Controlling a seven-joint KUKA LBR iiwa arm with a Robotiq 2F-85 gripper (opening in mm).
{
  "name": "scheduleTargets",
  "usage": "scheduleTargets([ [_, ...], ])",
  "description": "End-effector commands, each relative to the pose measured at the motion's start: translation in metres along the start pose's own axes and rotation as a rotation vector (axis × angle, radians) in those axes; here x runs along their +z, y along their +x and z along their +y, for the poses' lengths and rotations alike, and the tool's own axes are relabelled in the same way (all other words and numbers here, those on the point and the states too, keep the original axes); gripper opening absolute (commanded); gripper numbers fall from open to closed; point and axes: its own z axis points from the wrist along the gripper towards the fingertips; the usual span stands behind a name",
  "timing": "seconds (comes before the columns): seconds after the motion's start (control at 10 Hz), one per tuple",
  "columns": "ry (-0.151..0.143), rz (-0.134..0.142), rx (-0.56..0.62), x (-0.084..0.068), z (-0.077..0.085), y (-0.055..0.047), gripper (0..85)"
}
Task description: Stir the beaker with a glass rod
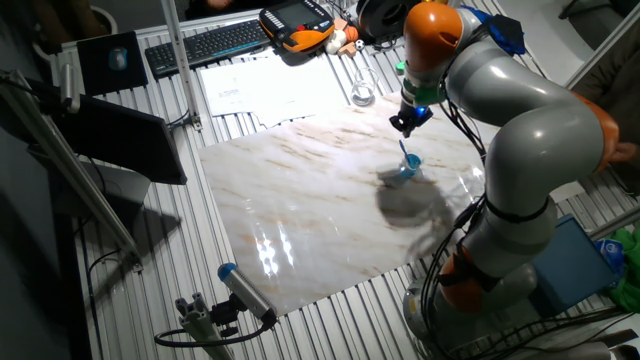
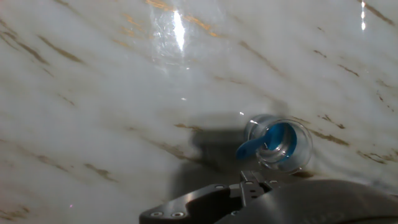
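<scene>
The beaker [image 1: 411, 169] is a tiny clear cup with a blue inside, standing on the marble sheet [image 1: 300, 200] right of the middle. The glass rod [image 1: 405, 153], a short light-blue stick, stands in it and leans up to the left. My gripper [image 1: 407, 124] hangs well above the rod's top end, and they do not touch. In the hand view the beaker [image 2: 281, 144] lies right of centre with the rod [image 2: 250, 148] poking out over its left rim. A dark part of the hand [image 2: 249, 198] shows at the bottom, and the closed fingertips are visible.
A clear long-necked flask [image 1: 361, 90] stands at the sheet's back edge. A grey cylinder with a blue cap [image 1: 243, 290] lies at the front left. A keyboard [image 1: 210, 42], papers [image 1: 262, 86] and an orange pendant [image 1: 298, 25] lie behind.
</scene>
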Motion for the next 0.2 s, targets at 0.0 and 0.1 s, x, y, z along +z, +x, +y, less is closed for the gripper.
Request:
scheduleTargets([
  [0.0,-0.002,-0.008,0.0,0.0004,0.0002,-0.0009,0.0],
  [0.1,-0.002,-0.015,-0.001,0.0005,0.0001,-0.0025,0.0],
])
